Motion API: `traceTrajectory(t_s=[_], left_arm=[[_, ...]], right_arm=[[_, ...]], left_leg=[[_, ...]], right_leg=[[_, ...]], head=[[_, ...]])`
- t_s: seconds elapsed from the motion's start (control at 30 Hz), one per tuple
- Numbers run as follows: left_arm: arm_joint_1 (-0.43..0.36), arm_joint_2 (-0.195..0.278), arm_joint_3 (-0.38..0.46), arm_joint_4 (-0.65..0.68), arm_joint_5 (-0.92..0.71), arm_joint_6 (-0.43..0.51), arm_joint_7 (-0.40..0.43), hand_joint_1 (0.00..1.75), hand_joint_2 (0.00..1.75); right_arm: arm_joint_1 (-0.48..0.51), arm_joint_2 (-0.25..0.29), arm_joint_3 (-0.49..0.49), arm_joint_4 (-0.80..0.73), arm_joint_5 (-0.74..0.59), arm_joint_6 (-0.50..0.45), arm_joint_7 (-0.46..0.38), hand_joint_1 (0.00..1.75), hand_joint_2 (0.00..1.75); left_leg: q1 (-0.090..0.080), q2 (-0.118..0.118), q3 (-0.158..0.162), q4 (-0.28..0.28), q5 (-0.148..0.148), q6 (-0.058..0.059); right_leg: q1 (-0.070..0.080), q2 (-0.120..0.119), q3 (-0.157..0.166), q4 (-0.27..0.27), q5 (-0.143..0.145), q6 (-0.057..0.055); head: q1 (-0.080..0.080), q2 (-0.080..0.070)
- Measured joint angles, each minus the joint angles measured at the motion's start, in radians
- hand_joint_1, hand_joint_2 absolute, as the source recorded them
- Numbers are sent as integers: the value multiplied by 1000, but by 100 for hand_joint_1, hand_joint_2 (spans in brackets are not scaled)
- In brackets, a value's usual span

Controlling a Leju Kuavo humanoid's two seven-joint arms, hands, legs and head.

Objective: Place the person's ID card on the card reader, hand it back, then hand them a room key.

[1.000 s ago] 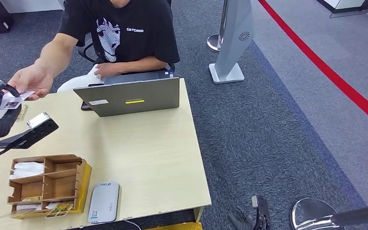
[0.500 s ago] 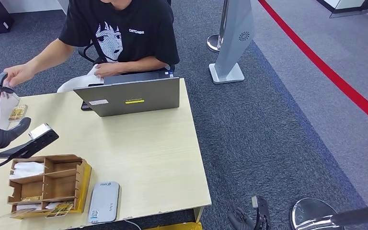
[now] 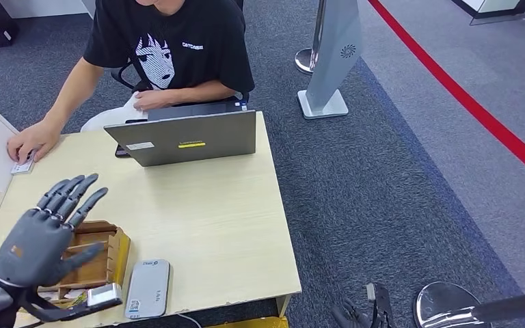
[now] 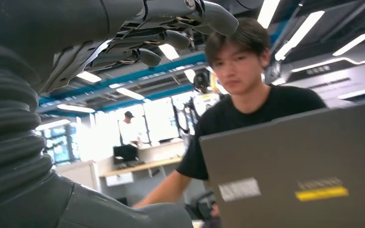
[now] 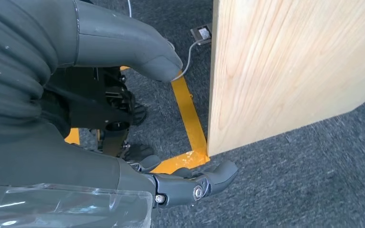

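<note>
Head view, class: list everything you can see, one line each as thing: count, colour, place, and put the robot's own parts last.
Table: one, pale wood, centre.
Laptop: one, grey, open at the table's far edge.
Card: one, pale, far left of the table under the person's hand.
Organiser: one, brown wood, near left of the table, partly behind the left hand.
Card reader: one, grey, near edge beside the organiser.
Person: one, black T-shirt, seated behind the laptop.
Stand: one, silver, on the carpet right of the person.
Barrier belt: one, red, right side.
Left hand: one, dark grey, fingers spread above the organiser, holding nothing.
Right hand: one, dark grey, hanging beside the table above the carpet.
</note>
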Motion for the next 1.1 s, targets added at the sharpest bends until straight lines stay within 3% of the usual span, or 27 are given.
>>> traceTrajectory(t_s=[0.23, 0.57, 0.77, 1.1], left_arm=[[171, 32, -109, -15, -24, 85, 22, 0, 175], [341, 146, -152, -47, 56, 201, 241, 0, 175], [393, 205, -161, -47, -5, 258, 396, 0, 175], [406, 239, -159, -42, 1, 264, 463, 0, 175]], right_arm=[[13, 2, -38, -17, 10, -6, 6, 0, 175], [50, 18, -100, -62, 53, -5, 24, 0, 175], [64, 31, -133, -83, 84, 13, 33, 0, 175], [66, 47, -157, -100, 106, 31, 37, 0, 175]], left_leg=[[0, 1, 0, 0, -1, 0], [1, 0, 0, 0, -1, 0], [1, 0, 0, 0, -1, 0], [1, 0, 0, 0, -1, 0]], right_leg=[[0, 0, 0, 0, 0, 0], [0, 0, 0, 0, -1, -1], [0, -1, 0, 0, -1, -1], [0, -1, 0, 0, -1, -1]], head=[[0, 0], [0, 0], [0, 0], [0, 0]])
